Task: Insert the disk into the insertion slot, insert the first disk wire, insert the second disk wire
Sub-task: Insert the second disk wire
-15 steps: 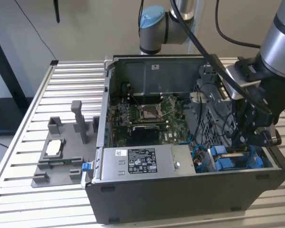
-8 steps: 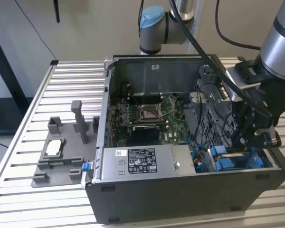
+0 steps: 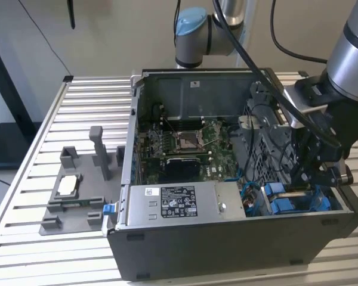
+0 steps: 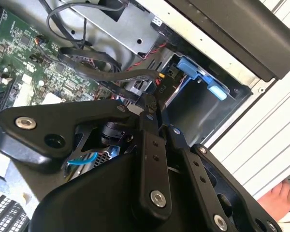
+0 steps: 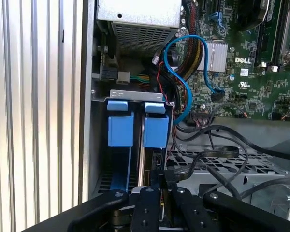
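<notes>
The gripper (image 5: 159,186) is parked low inside the black case, fingers pressed together on a black wire connector (image 5: 170,173). The disk (image 5: 154,128) is already seated in the insertion slot (image 5: 135,96), hemmed in by the case wall and cables, so little room is left.

Fingertips of the tool (image 5: 162,181) sunk between dark cables, grip impossible to judge. Lower part of the disk (image 5: 155,145) hidden behind the black linkage in the first wrist view, its label unseen. Insertion slot (image 3: 298,199) mostly masked by the arm in the exterior view. Computer case (image 3: 227,247) just inside the picture's lower edge. A bare foot (image 4: 275,200) cropped at the second wrist view's corner.
</notes>
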